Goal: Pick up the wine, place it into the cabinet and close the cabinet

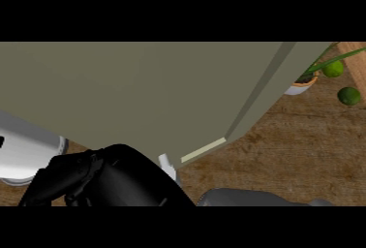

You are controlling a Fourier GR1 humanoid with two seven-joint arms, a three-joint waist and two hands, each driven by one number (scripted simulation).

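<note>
Olive-grey cabinet (143, 92) filling most of view, black hand (93, 179) low left beneath it, finger state cannot tell, wine unseen, two limes (349, 95) and potted plant (304, 83) on wooden desk (300, 150) upper right

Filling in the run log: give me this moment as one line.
cabinet: fills view, door open | wine: not visible | right hand: against cabinet's lower edge | left hand: out of view | limes: on counter

Brown wood-grain worktop (300, 145) at right. White potted green plant (306, 82) near top right corner, two round green limes (349, 95) beside it. Even light.
</note>
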